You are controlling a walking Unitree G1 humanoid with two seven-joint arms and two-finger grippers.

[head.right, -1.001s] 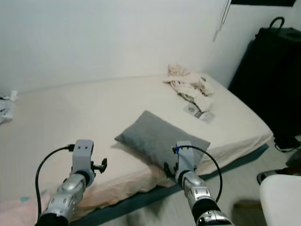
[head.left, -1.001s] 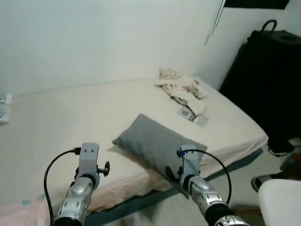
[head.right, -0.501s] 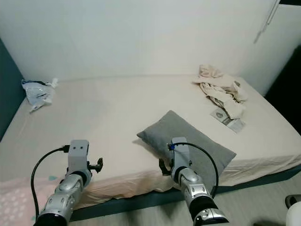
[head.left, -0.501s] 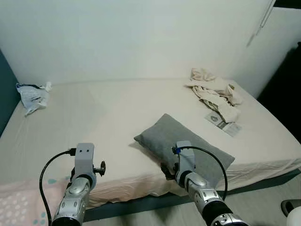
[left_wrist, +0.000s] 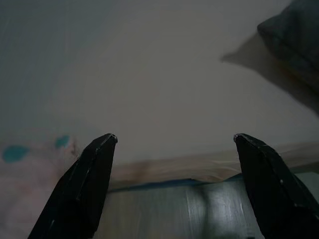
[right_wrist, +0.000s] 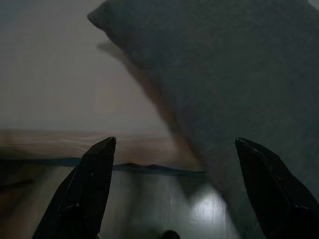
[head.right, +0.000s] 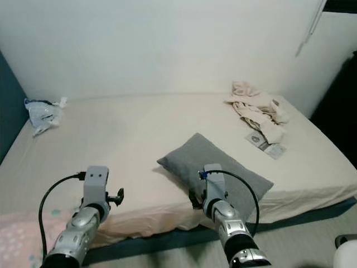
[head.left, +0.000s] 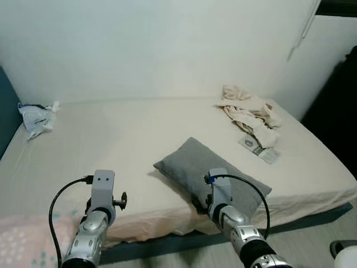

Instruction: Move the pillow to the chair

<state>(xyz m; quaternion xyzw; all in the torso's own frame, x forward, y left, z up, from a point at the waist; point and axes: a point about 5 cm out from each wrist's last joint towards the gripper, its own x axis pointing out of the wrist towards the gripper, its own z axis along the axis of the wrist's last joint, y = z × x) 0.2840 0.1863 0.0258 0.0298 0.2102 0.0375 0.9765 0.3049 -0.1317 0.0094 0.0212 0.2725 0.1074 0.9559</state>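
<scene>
Since the first frames the view has swung left; no item on the bed [head.left: 111,134] is seen displaced. Crumpled bag [head.left: 36,114]: at the far left corner. Left gripper [left_wrist: 172,149]: fingers apart, held before the bed's edge. Pillow [head.left: 209,174]: grey, lying near the front edge. Right gripper [right_wrist: 174,154]: fingers apart, aimed at the pillow, presumably for grasping. Clothes [head.left: 248,111]: heaped far right. Card [head.left: 257,149]: print unreadable.

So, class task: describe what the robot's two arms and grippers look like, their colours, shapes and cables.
Both arms are silver metal with ribbed, rounded segments and a boxy grey wrist block. A black cable loops from each block. The right arm carries a small blue connector. The left gripper and right gripper each have two long, tapering black fingers.
</scene>
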